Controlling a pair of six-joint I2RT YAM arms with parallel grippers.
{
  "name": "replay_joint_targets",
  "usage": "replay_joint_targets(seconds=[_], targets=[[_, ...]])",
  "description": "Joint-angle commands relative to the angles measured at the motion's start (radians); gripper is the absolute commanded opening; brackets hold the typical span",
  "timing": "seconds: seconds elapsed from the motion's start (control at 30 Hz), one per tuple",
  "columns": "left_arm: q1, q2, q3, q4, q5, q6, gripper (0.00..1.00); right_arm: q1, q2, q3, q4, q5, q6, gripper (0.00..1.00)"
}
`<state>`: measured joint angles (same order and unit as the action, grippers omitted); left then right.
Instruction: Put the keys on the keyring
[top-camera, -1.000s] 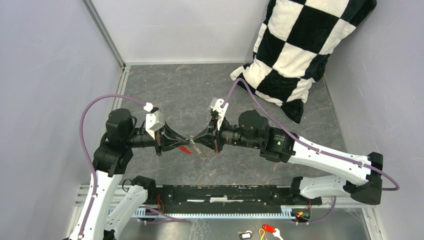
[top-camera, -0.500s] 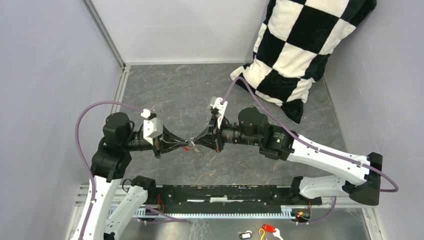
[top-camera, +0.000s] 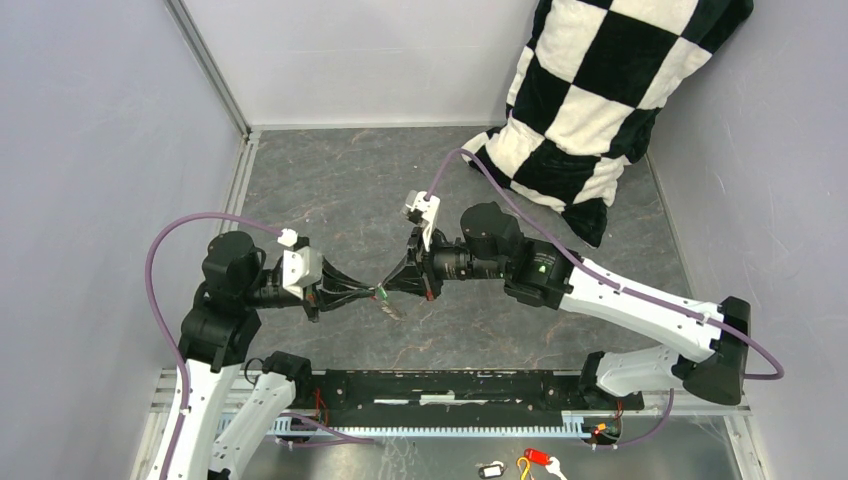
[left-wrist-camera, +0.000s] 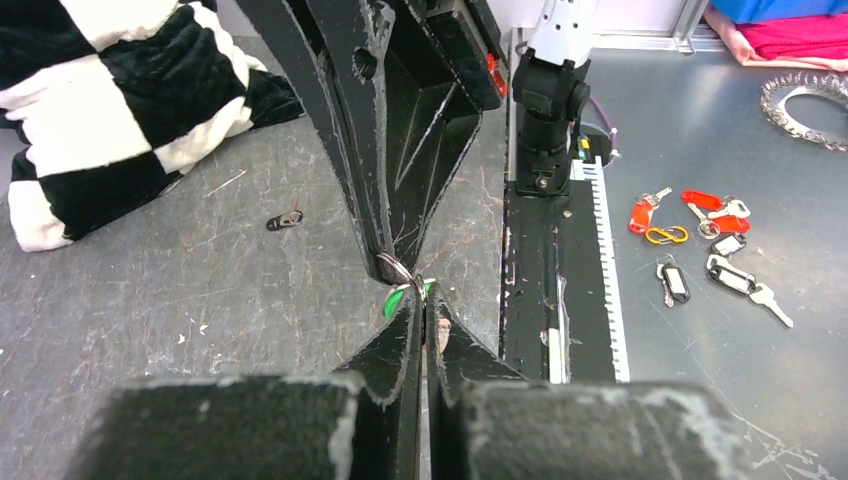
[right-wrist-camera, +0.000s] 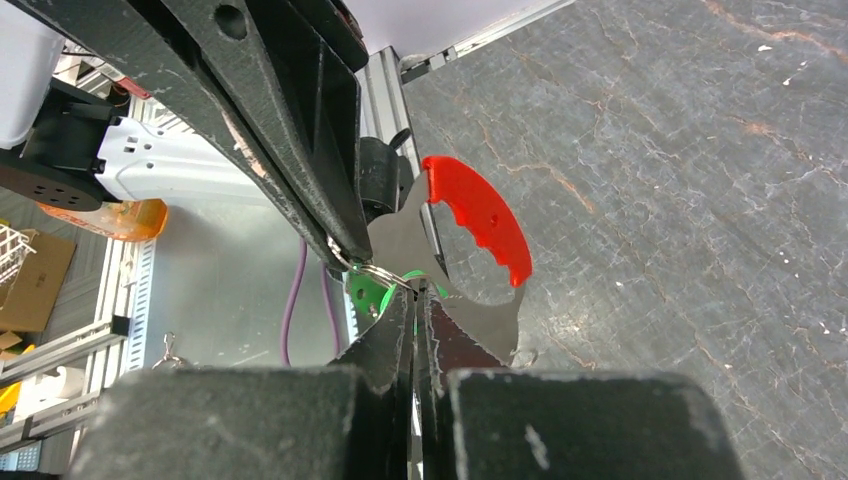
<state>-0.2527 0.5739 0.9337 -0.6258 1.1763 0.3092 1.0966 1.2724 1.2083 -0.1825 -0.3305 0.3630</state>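
**Threading step, in mid-air**

My left gripper and my right gripper meet tip to tip above the surface, each with its fingers pressed together. The thin wire of the keyring shows right at the tip of my left gripper, which seems to pinch it. The ring spans the small gap between the two tips.

The green key sits between the two tips, touching my right gripper's fingers. I take it that the ring's wire is what the right one nips, though the contact itself is hidden. The red key hangs just beside the ring with its metal blade across my right tips; whether it is already on the wire I cannot tell. What looks like the dark key lies flat on the surface, well apart from both grippers.

To do this well, I judge that the left should hold the ring steady while only the right moves. Small strokes along the wire should let the key's hole follow the coil without slipping off. Pulling the tips apart too hard could bend the wire or drop everything.
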Motion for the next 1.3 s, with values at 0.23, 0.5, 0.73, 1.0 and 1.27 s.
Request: replay_joint_targets(seconds=[0.23,0.5,0.73,1.0,1.27], targets=[[-0.005,0.0,-0.008,0.014,0.083,0.037,0.02,-0.021,0.045,0.083,0.029,-0.071,0.013,0.0],[-0.005,0.005,-0.001,0.013,0.089,0.046,0.02,-0.024,0.074,0.079,-0.068,-0.043,0.006,0.0],[-0.005,-0.004,-0.009,0.014,0.11,0.052,0.02,-0.024,0.125,0.16,-0.064,-0.097,0.017,0.0],[-0.005,-0.022,-0.046,0.005,0.082,0.083,0.02,-0.04,0.073,0.158,-0.052,-0.134,0.006,0.0],[-0.005,-0.002,-0.023,0.001,0.09,0.084,0.02,-0.072,-0.056,0.015,-0.03,-0.085,-0.017,0.26]])
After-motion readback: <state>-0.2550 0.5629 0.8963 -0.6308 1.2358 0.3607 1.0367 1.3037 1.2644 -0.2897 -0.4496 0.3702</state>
